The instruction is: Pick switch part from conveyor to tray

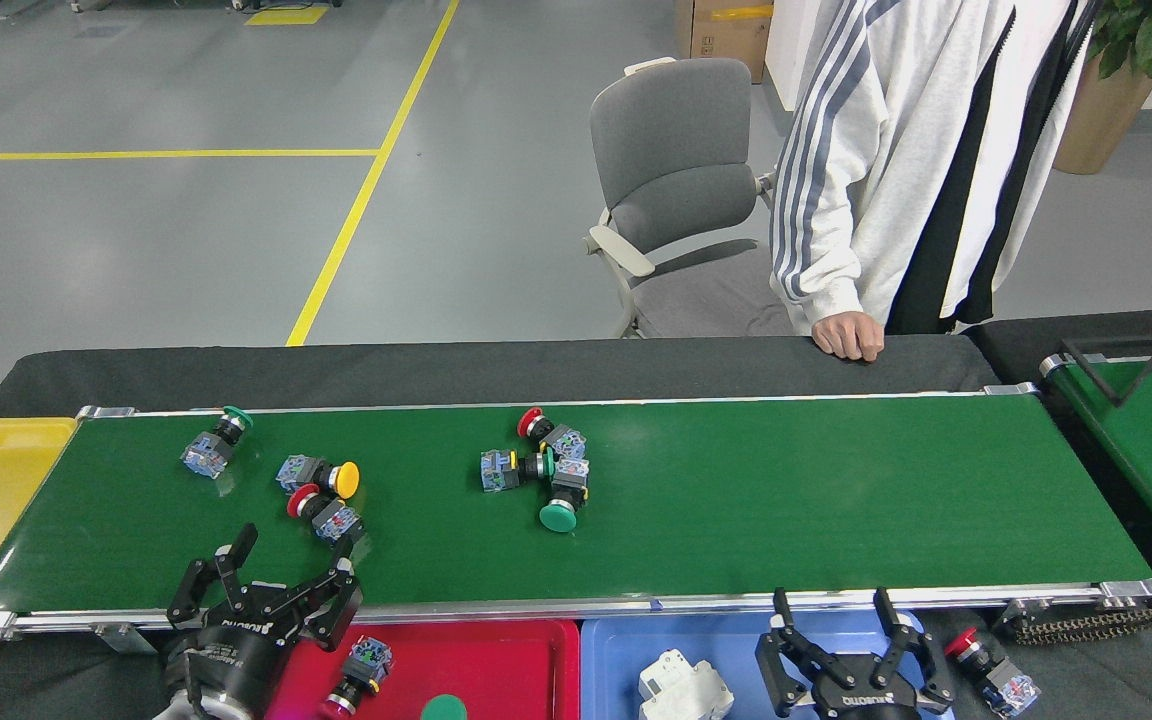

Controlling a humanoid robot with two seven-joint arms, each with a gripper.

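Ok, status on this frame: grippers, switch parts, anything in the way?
Left gripper open, empty, at the conveyor's near rail by the red-capped switch. Right gripper open, empty, over the blue tray. Six switches on belt. Path clear.

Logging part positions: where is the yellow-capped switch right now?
In the head view, the yellow-capped switch lies on the conveyor's left part, just above a red-capped switch, ahead of the left pincer.

matt green conveyor with shiny metal rails; glossy plastic red tray
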